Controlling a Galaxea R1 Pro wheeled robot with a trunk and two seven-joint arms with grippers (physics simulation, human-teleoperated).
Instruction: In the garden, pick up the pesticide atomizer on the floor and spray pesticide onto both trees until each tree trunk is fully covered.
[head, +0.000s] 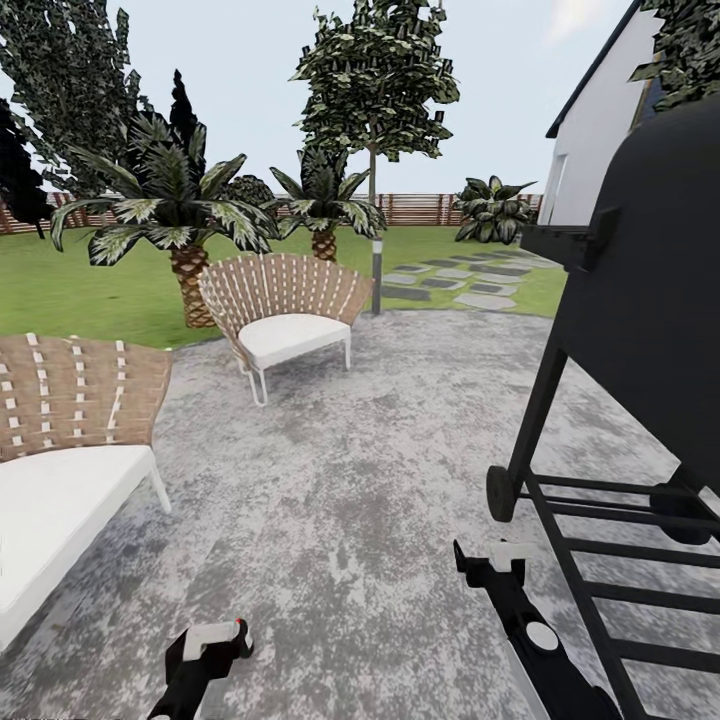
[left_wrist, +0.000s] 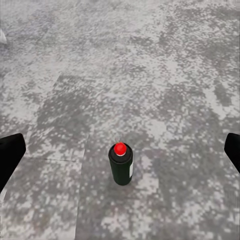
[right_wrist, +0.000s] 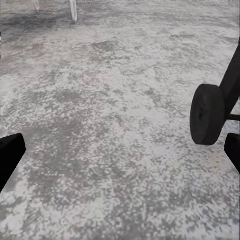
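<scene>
Mottled grey patio (head: 340, 500), two wicker chairs (head: 285, 305), perhaps a grill (head: 650, 300).

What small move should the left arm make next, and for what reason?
Probably lower the left gripper straight toward the atomizer. The bottle stands upright on the grey paving, centred between the open fingers but apart from them, so nothing is grasped yet.
</scene>
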